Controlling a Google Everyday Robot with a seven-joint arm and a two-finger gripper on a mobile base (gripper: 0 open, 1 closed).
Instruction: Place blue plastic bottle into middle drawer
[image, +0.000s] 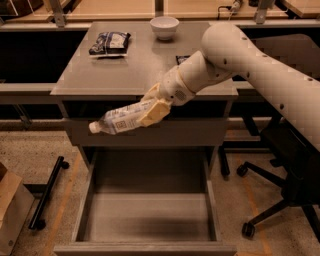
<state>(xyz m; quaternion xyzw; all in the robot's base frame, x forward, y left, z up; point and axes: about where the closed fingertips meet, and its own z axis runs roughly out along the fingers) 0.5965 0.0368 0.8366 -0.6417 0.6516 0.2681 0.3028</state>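
From my remote station, I saw the gripper (151, 110) clenched around the base end of the blue plastic bottle (117, 121), in the air before the cabinet's closed upper drawer front (145, 134). The bottle lay tilted, its white cap pointing left and down, above the open middle drawer (150, 217). I could not read the print on its pale label. A snack bag (110, 43) and a white bowl (164, 26) sat on the cabinet top (125, 72).

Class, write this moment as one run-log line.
stage: carrying | claw: shut on bottle, over open drawer | bottle: lying tilted, cap lowest, not yet in drawer | drawer: floor bare
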